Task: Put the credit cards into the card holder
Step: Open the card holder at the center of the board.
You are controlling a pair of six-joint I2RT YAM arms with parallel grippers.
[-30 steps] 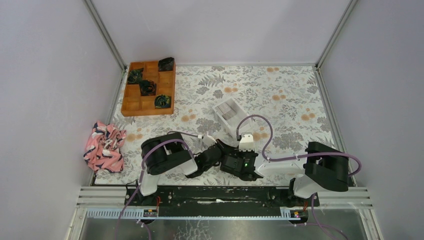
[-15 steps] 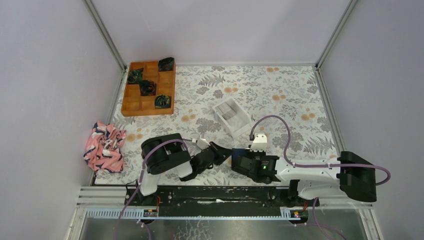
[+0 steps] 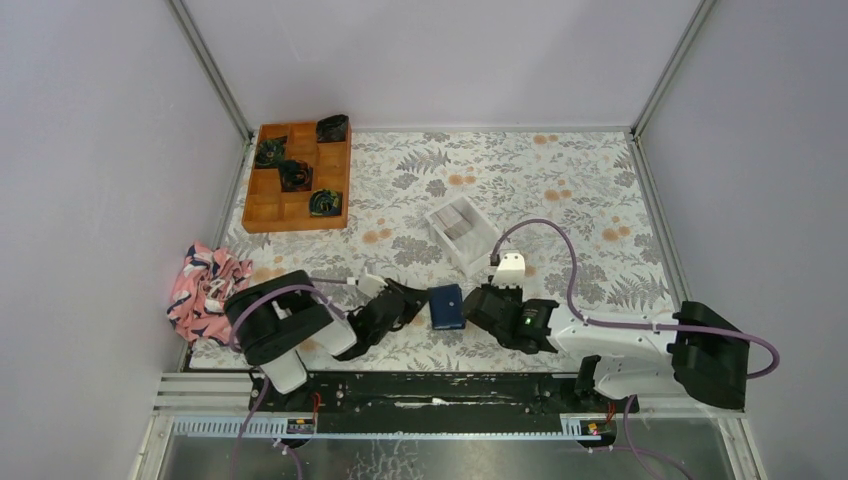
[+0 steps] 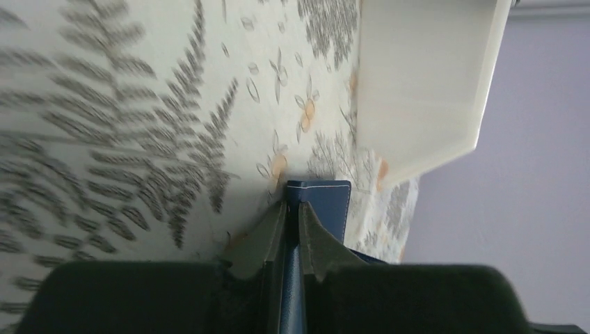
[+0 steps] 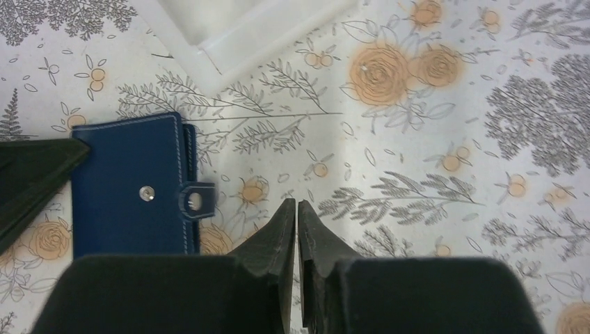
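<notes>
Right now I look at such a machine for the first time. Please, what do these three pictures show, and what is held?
These are two robot arms fixed at the edge of a flowered table. One picture looks down from above; the other two come from a camera on each wrist. The left claw is shut on the edge of the blue card holder. The right claw is shut and empty, beside it. A white box, an orange tray and a pink cloth also lie there.
</notes>
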